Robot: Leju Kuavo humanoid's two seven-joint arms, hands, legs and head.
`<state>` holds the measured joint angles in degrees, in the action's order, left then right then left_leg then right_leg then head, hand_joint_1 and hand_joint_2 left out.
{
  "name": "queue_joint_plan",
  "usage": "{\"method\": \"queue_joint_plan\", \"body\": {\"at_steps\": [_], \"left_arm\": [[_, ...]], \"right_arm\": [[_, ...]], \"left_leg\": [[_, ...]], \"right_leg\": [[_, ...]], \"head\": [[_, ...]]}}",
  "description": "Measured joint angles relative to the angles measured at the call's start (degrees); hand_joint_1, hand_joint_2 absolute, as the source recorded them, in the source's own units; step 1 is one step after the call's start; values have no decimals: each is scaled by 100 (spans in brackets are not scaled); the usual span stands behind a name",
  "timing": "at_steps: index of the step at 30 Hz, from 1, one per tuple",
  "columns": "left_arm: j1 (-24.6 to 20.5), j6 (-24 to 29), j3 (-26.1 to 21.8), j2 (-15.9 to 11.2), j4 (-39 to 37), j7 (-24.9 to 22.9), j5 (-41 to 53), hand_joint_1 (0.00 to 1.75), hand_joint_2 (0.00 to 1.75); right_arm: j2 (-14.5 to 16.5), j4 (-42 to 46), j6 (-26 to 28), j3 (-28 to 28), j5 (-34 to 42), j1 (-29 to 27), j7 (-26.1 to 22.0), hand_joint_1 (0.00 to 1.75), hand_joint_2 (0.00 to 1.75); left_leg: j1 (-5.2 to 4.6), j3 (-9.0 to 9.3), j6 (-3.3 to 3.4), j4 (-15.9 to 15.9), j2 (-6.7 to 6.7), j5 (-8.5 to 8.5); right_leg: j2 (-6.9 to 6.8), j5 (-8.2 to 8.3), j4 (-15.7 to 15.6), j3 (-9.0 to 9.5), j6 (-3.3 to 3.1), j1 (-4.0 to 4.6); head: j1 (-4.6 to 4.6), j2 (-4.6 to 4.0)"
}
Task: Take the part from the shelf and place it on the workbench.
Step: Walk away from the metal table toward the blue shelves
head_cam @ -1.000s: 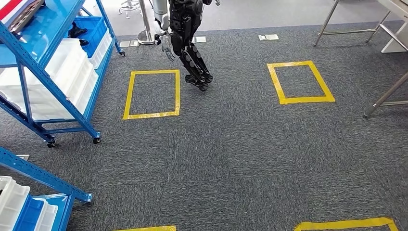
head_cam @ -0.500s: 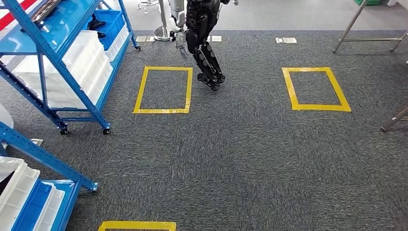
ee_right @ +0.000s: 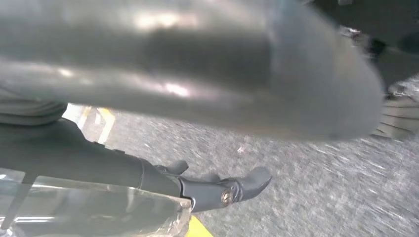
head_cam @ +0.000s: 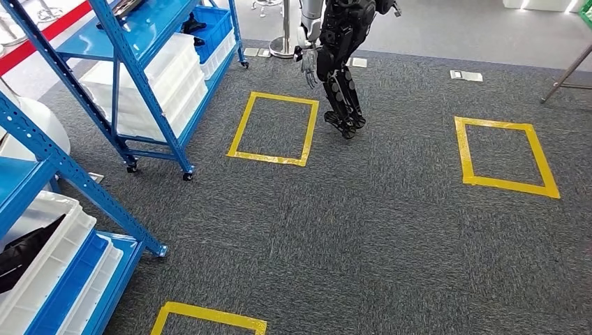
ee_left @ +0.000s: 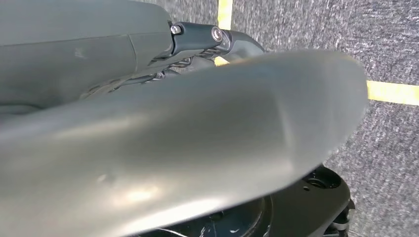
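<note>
Head view swinging left versus a second ago: near blue shelf (head_cam: 70, 172) sliding in. Dark part (head_cam: 21, 255) lying in its white bin (head_cam: 66, 234), well apart from both hands' fingers. Other humanoid (head_cam: 338, 63) standing beyond yellow floor square (head_cam: 239, 129).

Left hand (ee_left: 173, 138) hanging, fingers (ee_left: 217, 37) mostly hidden by thumb: open, empty. Right hand (ee_right: 197, 74): fingers (ee_right: 222, 190) reaching beside clear glossy thing (ee_right: 99, 212), holding or not, cannot tell.

Likely approaching shelf; pick not yet begun.

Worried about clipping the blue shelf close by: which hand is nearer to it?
Left, probably. The shelf stands on the robot's left; the left hand hangs on that side, the right hand across the body.
</note>
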<state>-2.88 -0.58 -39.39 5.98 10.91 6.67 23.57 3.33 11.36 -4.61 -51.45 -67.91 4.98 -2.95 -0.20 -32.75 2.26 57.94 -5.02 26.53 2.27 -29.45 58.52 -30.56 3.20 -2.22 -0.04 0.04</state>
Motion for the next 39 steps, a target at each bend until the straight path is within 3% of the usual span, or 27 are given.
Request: {"method": "queue_joint_plan", "body": {"at_steps": [2,4,7,9,10,11,13,15,17,19,20,22,24,25,26,28,30,33,34,36,37,39], "left_arm": [[8,-13,1,2,0,2,22,0,0],[18,-31,1,7,0,4,51,0,0],[5,-63,1,25,-1,11,87,0,0],[5,-74,1,42,-2,17,99,0,0],[9,-78,1,53,-2,20,104,0,0],[12,-78,1,66,-2,21,107,0,0],[-2,-75,2,89,-1,24,120,0,0],[-31,-64,2,107,-1,26,141,0,0],[-45,-49,2,121,0,26,158,0,0],[-42,-43,2,137,0,27,184,0,0],[-43,-43,1,145,0,30,201,0,0],[-61,-44,1,168,0,39,243,0,0],[-75,-51,2,185,0,45,281,0,0],[-74,-57,2,192,0,48,302,0,0],[-72,-64,2,200,0,49,319,0,0],[-68,-73,2,220,0,52,342,0,0],[-72,-75,3,230,0,57,346,0,0],[-56,-65,4,229,-1,50,364,0,0],[-46,-60,3,228,-1,42,371,0,0],[-44,-56,3,231,0,23,379,0,0],[-48,-50,3,233,0,15,383,0,0],[-54,-27,3,235,-1,-3,387,0,0]], "right_arm": [[1,-2,-38,0,-9,15,24,0,0],[-2,-2,-82,0,-21,21,59,0,0],[-5,-2,-102,0,-43,5,98,0,0],[-7,-2,-130,1,-60,-8,104,0,0],[-8,-2,-155,2,-73,-9,98,0,0],[-11,-2,-183,5,-86,-5,88,0,0],[-13,-2,-250,14,-107,9,61,0,0],[-12,-2,-294,20,-110,16,40,0,0],[-6,-2,-299,24,-112,21,34,0,0],[-1,-2,-296,27,-113,25,34,0,0],[1,-2,-296,28,-113,20,34,0,0],[-2,-2,-294,28,-106,-2,34,0,0],[-5,-2,-287,27,-87,-25,34,0,0],[-10,-2,-283,26,-78,-31,34,0,0],[-16,-2,-281,26,-72,-37,34,0,0],[-30,-2,-281,26,-69,-36,31,0,0],[-30,-3,-287,26,-69,-31,21,0,0],[-20,-4,-291,27,-80,-6,3,0,0],[-19,-2,-288,28,-91,0,2,0,0],[-19,1,-288,31,-114,-7,2,0,0],[-24,2,-290,31,-124,-12,2,0,0],[-27,2,-295,33,-144,-25,4,0,0]], "left_leg": [[17,-23,-50,9,-43,1],[42,-86,-96,145,98,90],[59,-538,-158,1093,428,610],[72,-839,-165,1673,476,797],[75,-845,-152,1669,485,726],[74,-727,-129,1424,507,556],[38,-316,-52,621,691,192],[-23,-92,9,159,855,70],[-65,-83,45,92,804,76],[-40,-26,93,-7,696,18],[-23,4,120,-57,638,-14],[-16,26,148,-91,519,-38],[-27,28,155,-87,375,-37],[-28,34,152,-84,302,-35],[-26,46,145,-82,229,-31],[-25,76,109,-67,96,-11],[-37,82,52,-37,1,22],[-23,51,-9,-17,-84,30],[-15,26,-30,35,-40,68],[-1,-158,-86,432,186,315],[7,-340,-118,806,330,510],[35,-720,-158,1533,459,792]], "right_leg": [[-68,13,-5,19,-122,24],[-142,37,-15,48,-198,22],[-294,30,-21,49,-276,64],[-411,11,-21,51,-304,101],[-466,2,-21,59,-315,115],[-513,-7,-21,71,-325,124],[-592,-30,-22,101,-326,146],[-662,-53,-29,118,-299,164],[-750,-64,-59,143,-253,164],[-691,-117,-4,142,-214,166],[-581,-206,155,77,-218,168],[-338,-503,815,-245,-263,148],[-268,-700,1445,-597,-253,133],[-259,-660,1489,-651,-210,130],[-248,-520,1289,-584,-149,123],[-160,-141,509,-252,-45,89],[-56,57,11,-41,-63,72],[-95,93,-50,17,-174,85],[-132,101,-53,31,-202,79],[-218,106,-63,38,-259,66],[-268,99,-63,37,-283,81],[-384,82,-63,32,-317,109]], "head": [[-18,0],[-38,0],[-76,0],[-75,0],[-76,0],[-75,0],[-74,0],[-74,0],[-74,0],[-65,0],[-58,0],[-36,0],[-24,0],[-20,0],[-18,0],[-13,0],[-13,0],[-23,0],[-28,0],[-63,0],[-82,0],[-95,0]]}}
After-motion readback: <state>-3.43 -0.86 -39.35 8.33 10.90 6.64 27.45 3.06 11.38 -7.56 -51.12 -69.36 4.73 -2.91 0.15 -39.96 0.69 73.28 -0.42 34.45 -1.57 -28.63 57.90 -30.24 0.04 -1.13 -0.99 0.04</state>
